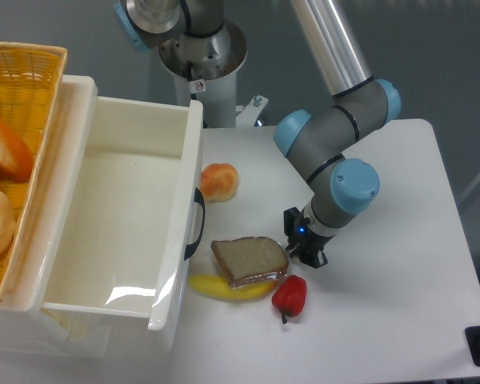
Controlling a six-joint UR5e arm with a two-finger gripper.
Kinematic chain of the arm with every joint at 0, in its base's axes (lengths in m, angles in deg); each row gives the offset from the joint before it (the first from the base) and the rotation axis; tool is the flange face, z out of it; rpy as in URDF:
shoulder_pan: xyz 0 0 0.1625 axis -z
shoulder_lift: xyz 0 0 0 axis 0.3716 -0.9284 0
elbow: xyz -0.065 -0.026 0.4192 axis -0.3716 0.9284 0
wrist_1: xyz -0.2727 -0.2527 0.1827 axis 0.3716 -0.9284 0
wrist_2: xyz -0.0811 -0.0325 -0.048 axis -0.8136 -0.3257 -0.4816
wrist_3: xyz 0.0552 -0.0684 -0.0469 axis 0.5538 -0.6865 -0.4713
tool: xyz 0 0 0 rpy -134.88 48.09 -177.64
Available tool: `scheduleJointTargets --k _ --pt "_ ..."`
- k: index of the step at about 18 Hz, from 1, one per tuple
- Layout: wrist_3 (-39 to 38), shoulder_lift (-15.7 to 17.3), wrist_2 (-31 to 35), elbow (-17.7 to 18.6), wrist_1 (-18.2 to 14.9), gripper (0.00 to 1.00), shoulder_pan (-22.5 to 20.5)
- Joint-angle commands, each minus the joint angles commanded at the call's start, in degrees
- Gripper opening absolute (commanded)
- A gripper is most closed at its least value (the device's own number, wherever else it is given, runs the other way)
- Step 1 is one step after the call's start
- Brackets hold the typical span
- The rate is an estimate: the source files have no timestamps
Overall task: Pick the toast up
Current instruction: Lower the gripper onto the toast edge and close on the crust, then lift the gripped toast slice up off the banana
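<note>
No brand name or legible writing is visible; the only marking is a small round red-and-white sticker (198, 85) on the arm's base column (202, 60), too small to read. The claw (292, 250) is low over the white tabletop (384, 240), just right of the toast (250, 260), at the slice's right edge; its fingers are mostly hidden beneath the wrist housing, so whether it is released, clenched or in contact with the toast cannot be told. A small blue light shows on the dark claw body. The arm (336, 132) descends from the upper middle of the view as a silver tube, bends through grey joints with light blue caps, and ends with the wrist pointing steeply downward and slightly toward the toast. The toast lies flat on the tabletop, a brown slice with darker crust, its lower edge resting over a yellow banana (228, 288). A red pepper (290, 295) lies just below and right of the toast, near the banana's tip. A round orange-white bun (219, 181) sits above the toast, apart from it. A white bin (116, 224) with a dark handle stands left of the toast, close to it, and a yellow wicker basket (24, 72) holding bread items stands farther left, beyond the bin.
</note>
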Motion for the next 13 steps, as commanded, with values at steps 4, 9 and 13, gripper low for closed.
scheduleJointTargets --k 4,9,13 --pt "-1.06 2.55 0.36 -1.59 -5.72 0.00 -1.58" --pt "-3.07 5.54 0.10 -2.64 -7.92 0.00 -3.60" --pt "-6.24 7.83 -0.17 -5.98 -14.25 0.00 -4.48"
